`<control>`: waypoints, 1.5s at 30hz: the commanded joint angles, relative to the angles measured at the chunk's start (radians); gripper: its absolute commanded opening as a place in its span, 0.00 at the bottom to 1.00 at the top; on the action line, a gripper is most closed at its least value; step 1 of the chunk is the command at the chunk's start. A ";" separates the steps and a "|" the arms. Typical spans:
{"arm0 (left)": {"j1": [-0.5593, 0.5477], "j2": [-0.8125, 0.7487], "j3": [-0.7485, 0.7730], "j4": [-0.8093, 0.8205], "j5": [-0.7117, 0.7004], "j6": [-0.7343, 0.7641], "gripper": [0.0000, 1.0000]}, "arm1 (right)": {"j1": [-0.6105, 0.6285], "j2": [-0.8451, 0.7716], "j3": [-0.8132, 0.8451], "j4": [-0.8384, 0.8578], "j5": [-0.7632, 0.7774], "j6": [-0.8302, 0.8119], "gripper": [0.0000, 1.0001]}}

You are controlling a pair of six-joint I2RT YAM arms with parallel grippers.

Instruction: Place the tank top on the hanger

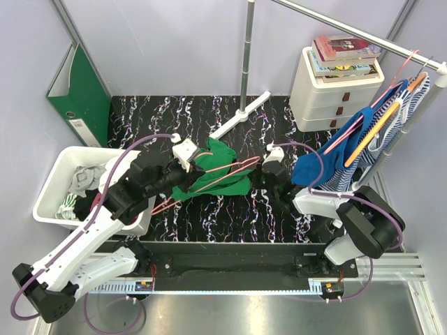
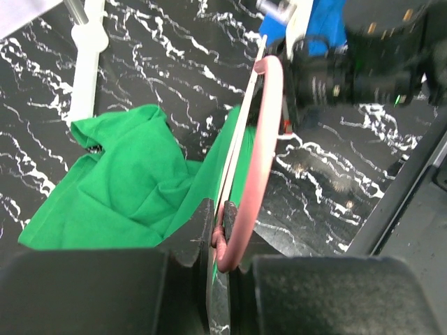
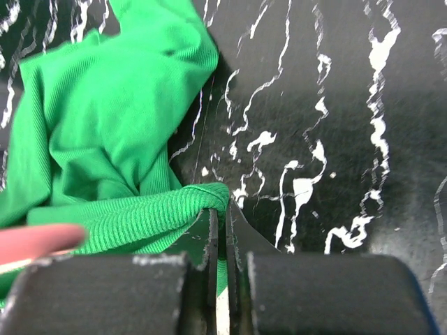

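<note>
The green tank top (image 1: 222,162) lies crumpled on the black marbled table, mid-view from above. The thin pink hanger (image 1: 230,170) lies slanted across it, with its lower-left end past the fabric. My left gripper (image 1: 187,167) is shut on the hanger (image 2: 262,139) wire at the top's left side; the wire sits pinched between the jaws, and green cloth (image 2: 126,188) spreads to their left. My right gripper (image 1: 262,169) is at the top's right edge, shut on a ribbed green hem (image 3: 140,216). A blurred bit of the pink hanger (image 3: 38,241) shows at the left of the right wrist view.
A white bin (image 1: 57,174) of clothes stands left, with a green binder (image 1: 80,94) behind it. White drawers (image 1: 334,94) topped with books stand back right. A rail (image 1: 349,31) carries a blue garment (image 1: 335,153), a striped one and an orange hanger (image 1: 374,132). The rail's white foot (image 1: 241,115) lies behind the top.
</note>
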State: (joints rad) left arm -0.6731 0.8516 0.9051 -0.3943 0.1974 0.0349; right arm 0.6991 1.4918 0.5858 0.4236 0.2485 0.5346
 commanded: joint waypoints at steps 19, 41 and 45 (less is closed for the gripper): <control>-0.016 -0.031 -0.008 -0.023 -0.035 0.074 0.00 | -0.144 -0.232 0.000 -0.106 0.032 -0.085 0.00; -0.020 -0.023 -0.008 -0.018 -0.070 0.062 0.00 | 0.057 -0.301 0.206 -0.289 -0.172 -0.108 0.00; -0.022 -0.028 -0.009 -0.015 -0.067 0.062 0.00 | 0.138 -0.242 0.285 -0.296 -0.163 -0.127 0.00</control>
State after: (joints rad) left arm -0.6926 0.8387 0.8898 -0.4557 0.1417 0.0898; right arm 0.7704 1.2095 0.7750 0.1177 0.0860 0.4416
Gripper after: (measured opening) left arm 0.092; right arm 0.021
